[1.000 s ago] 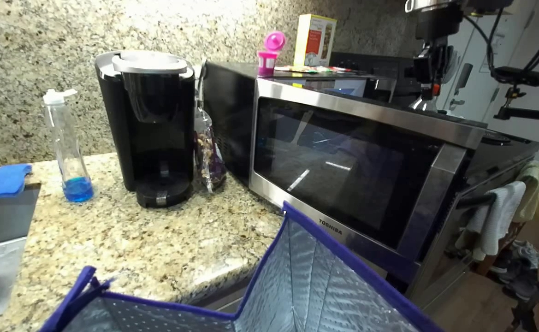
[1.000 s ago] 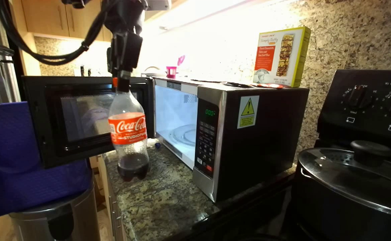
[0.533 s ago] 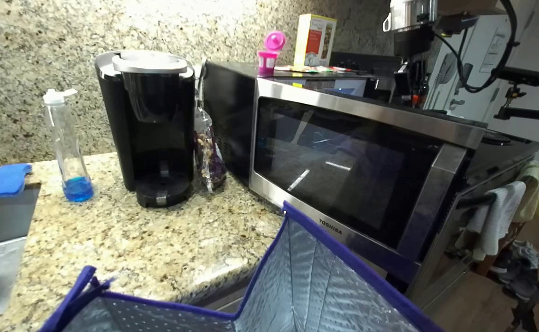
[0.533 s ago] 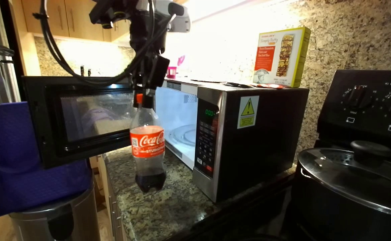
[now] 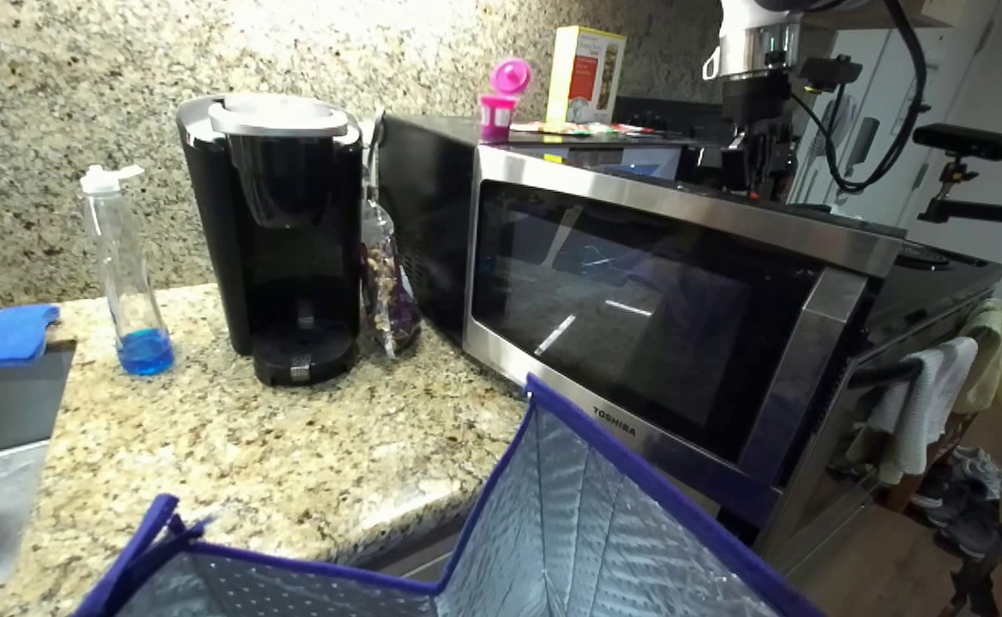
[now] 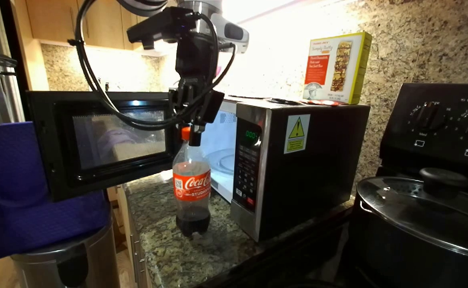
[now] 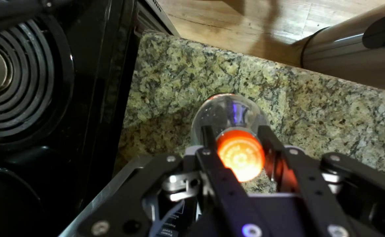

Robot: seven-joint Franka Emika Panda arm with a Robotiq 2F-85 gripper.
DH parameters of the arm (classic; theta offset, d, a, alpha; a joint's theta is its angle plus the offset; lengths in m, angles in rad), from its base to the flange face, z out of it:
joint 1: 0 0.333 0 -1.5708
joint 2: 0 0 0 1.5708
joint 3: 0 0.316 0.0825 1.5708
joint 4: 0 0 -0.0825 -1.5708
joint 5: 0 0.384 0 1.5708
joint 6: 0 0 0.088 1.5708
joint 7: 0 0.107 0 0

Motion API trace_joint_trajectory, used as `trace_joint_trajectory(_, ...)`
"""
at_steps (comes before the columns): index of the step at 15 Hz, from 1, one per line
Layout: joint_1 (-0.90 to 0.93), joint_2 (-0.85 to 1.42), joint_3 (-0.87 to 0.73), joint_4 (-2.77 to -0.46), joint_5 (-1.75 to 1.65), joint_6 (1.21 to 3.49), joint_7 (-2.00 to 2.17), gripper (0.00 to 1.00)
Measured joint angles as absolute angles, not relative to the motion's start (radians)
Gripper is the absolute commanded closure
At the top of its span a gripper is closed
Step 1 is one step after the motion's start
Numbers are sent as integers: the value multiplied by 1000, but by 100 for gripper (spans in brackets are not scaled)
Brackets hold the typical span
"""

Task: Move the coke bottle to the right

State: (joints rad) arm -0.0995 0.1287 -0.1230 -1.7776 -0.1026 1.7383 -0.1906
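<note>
The coke bottle (image 6: 193,187), clear with a red cap, red label and dark cola low inside, hangs upright or nearly so in front of the open microwave. Its base is over or on the granite counter; I cannot tell whether it touches. My gripper (image 6: 190,135) points down and is shut on the bottle's cap. In the wrist view the two fingers (image 7: 236,133) stand on either side of the glowing red cap, with the bottle's clear shoulder (image 7: 228,112) beyond. In an exterior view the gripper (image 5: 755,176) is behind the microwave and the bottle is almost wholly hidden.
The microwave (image 6: 310,172) stands beside the bottle, its door (image 6: 109,140) swung open. A stove with a lidded pot (image 6: 418,232) is at the right. A purple bag (image 6: 29,224) sits on a steel bin (image 6: 65,264) past the counter's edge. A coffee maker (image 5: 286,223) stands farther off.
The gripper and the bottle have moved together to the right and down, from in front of the open door toward the counter beside the microwave's control panel. The grip on the cap stays.
</note>
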Motion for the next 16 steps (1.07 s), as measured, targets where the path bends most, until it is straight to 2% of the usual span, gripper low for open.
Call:
trace_joint_trajectory(5, -101, 167, -121, -1749, -104, 1711, -191, 87)
trace_joint_trajectory(6, -101, 174, -120, -1739, -105, 1696, -190, 80)
trace_joint_trajectory(7, -100, 180, -118, -1729, -106, 1681, -190, 39)
trace_joint_trajectory(9, -100, 191, -116, -1709, -106, 1656, -188, 34)
trace_joint_trajectory(14, -100, 202, -116, -1679, -106, 1629, -183, 2)
trace_joint_trajectory(16, -100, 202, -116, -1679, -106, 1629, -182, 0)
